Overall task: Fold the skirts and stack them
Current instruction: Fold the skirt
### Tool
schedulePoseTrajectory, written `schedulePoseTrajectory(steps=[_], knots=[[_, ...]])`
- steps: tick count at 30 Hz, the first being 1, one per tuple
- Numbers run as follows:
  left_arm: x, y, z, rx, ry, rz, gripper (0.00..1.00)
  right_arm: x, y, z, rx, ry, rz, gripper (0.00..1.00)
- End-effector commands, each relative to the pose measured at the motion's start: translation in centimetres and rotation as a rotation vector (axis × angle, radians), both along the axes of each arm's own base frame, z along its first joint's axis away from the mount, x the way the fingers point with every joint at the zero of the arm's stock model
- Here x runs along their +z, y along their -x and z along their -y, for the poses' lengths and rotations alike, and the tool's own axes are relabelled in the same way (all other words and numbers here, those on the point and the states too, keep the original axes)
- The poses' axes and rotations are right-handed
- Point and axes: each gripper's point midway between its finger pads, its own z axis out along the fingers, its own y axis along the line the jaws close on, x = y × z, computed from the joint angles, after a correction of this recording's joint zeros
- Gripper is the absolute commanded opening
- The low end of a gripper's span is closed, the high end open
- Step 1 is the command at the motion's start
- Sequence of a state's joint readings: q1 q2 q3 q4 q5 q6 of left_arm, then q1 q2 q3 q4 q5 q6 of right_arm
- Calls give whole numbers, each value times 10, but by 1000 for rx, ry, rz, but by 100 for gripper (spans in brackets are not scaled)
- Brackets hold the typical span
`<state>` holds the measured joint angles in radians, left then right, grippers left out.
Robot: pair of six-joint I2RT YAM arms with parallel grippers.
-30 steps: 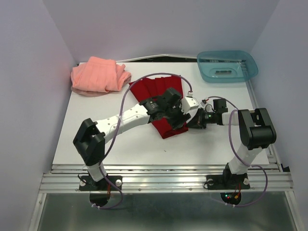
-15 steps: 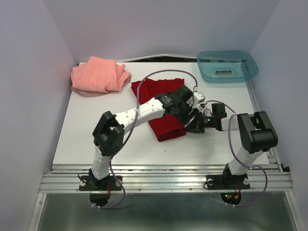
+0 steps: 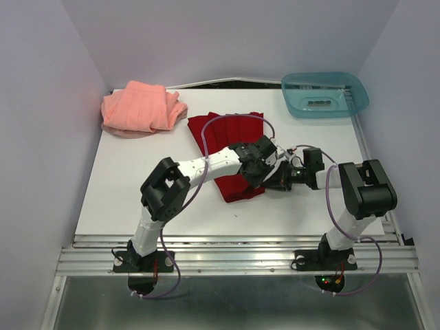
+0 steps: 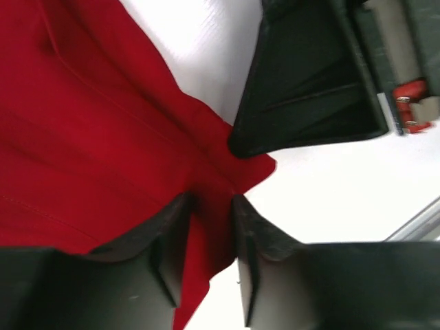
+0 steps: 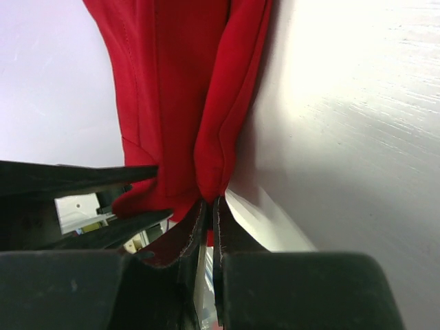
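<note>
The deep red pleated skirt [image 3: 227,130] lies mid-table, folded into a long strip running toward the front. My left gripper [image 3: 265,172] is at its right front corner, closing on the red cloth [image 4: 89,137], which fills the narrow gap between the fingers [image 4: 172,230]. My right gripper [image 3: 276,177] faces it from the right and is shut on the same skirt's folded edge [image 5: 185,82]. The two grippers are almost touching; the right gripper's black finger [image 4: 302,103] shows in the left wrist view. The salmon-pink skirt [image 3: 141,108] lies rumpled at the back left, apart from both grippers.
A translucent teal tray [image 3: 344,110] stands at the back right corner. The white table [image 3: 137,185] is walled on the left, back and right. A metal rail runs along the front edge by the arm bases.
The left arm has swung its elbow right and its gripper has come down to the skirt's right front corner beside the right gripper. The skirt's far part now lies uncovered. The right arm has barely moved.
</note>
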<state>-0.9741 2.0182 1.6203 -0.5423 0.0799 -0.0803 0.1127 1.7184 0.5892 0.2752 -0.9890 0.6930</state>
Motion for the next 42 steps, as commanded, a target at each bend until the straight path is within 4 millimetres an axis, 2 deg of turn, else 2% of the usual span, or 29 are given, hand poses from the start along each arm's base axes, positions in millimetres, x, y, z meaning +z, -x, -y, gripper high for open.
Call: schedulePoseTrajectory(steps=[1, 2, 4, 5, 6, 10, 12, 15, 18, 22, 26, 28, 29, 30, 31, 32, 33, 35, 36, 37, 38, 39, 40, 41, 42], knots=[[11, -8, 10, 35, 26, 28, 33, 16, 0, -5, 33, -41, 78, 1], [16, -11, 12, 38, 35, 39, 23, 16, 0, -4, 36, -37, 85, 1], [25, -17, 16, 43, 54, 59, 12, 15, 2, -4, 39, -35, 79, 1], [28, -20, 17, 48, 61, 67, 2, 15, 2, -4, 43, -35, 85, 1], [33, -23, 17, 56, 67, 83, 0, 12, 3, -4, 46, -31, 81, 1], [56, -35, 22, 82, 132, 135, 0, 11, 5, -4, 51, -30, 73, 1], [57, -37, 24, 88, 142, 139, 0, 10, 6, -4, 53, -30, 71, 1], [45, -38, 24, 90, 124, 126, 0, 11, 6, -4, 52, -33, 73, 1], [21, -36, 25, 92, 108, 88, 0, 13, 7, -4, 53, -37, 80, 1], [11, -43, 35, 87, 187, 89, 1, 14, 9, -3, 57, -31, 95, 1], [-2, -30, 43, 48, 240, 6, 12, 13, 10, -3, 64, -27, 89, 1], [-10, -19, 42, 27, 254, -45, 23, 13, 10, -3, 81, -25, 105, 11], [-15, -18, 38, 28, 255, -60, 32, 15, 10, -3, 97, -25, 116, 23], [-17, -17, 35, 24, 258, -77, 37, 12, 15, -2, 122, -6, 117, 26], [-15, -13, 35, 5, 281, -109, 44, 18, 10, -2, 135, 2, 138, 29], [-15, -19, 28, 19, 295, -125, 50, 18, 10, 0, 140, 21, 143, 32], [-20, -16, 20, 18, 299, -153, 60, 17, 15, 2, 143, 39, 112, 34], [-10, -13, 12, -21, 376, -218, 73, 21, 16, 8, 141, 75, 131, 34], [-6, -13, 9, -30, 395, -225, 77, 23, 14, 12, 132, 89, 148, 34], [8, -15, 9, -56, 442, -213, 81, 30, 12, 13, 135, 102, 190, 34], [13, -13, 3, -81, 476, -233, 88, 32, 10, 18, 133, 128, 205, 34], [34, -15, 5, -110, 539, -198, 91, 36, 9, 19, 134, 141, 224, 33], [32, -10, 2, -120, 549, -229, 93, 41, 7, 20, 135, 149, 246, 33], [50, -10, 3, -150, 593, -199, 94, 48, 2, 24, 121, 164, 279, 32], [58, -9, 3, -175, 608, -186, 96, 56, -4, 28, 116, 168, 309, 32]])
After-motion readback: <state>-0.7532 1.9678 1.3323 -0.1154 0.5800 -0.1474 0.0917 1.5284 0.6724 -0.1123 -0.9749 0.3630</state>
